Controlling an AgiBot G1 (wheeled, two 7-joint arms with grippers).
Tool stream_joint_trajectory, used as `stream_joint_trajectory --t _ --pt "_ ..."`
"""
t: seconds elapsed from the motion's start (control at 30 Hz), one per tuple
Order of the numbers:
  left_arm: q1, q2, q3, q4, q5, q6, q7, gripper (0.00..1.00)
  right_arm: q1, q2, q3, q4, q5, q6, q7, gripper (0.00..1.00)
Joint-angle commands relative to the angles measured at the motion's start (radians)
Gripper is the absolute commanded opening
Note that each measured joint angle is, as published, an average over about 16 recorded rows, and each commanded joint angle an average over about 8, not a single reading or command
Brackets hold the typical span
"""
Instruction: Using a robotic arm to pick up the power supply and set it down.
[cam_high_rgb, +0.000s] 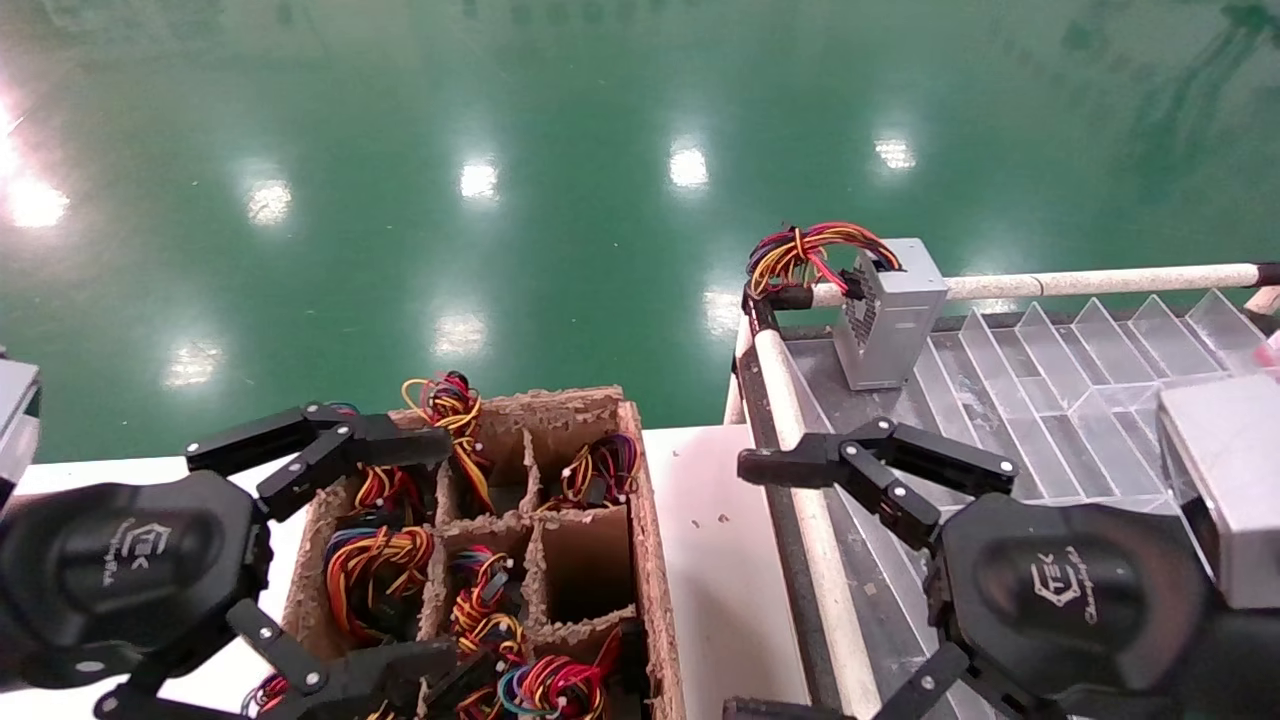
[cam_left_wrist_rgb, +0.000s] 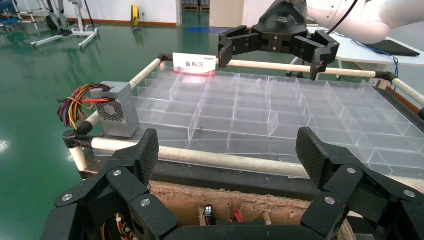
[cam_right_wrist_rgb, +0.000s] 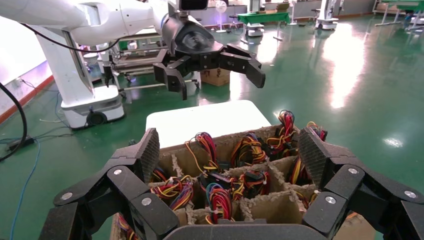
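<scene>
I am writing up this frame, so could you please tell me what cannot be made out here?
- Power supply: the face resting on the tray is hidden in every view.
- Cardboard crate: its near cells are covered by the left hand in the head view; which cells hold units is unclear.
- Right hand: its lower finger is cut off by the head view's bottom edge.

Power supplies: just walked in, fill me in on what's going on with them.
Nothing is held right now. One power supply stands upright at the corner of the clear divider tray, wires toward the floor side. The left gripper hovers open over the cardboard box, whose cells hold more wire bundles; one cell looks empty. The right gripper hangs open by the tray's near edge, apart from the supply.
</scene>
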Motion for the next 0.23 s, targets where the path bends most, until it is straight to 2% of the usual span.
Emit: stream_joint_trajectory --t 0.03,0.23 --pt "0.0 0.0 0.0 0.0 0.0 0.0 0.0 1.0 0.006 -0.002 -0.002 -0.005 -0.004 0.001 -0.003 1.0" --pt "0.0 0.0 0.0 0.0 0.0 0.0 0.0 1.0 0.013 -0.004 -0.006 -0.012 -0.01 0.002 -0.006 1.0"
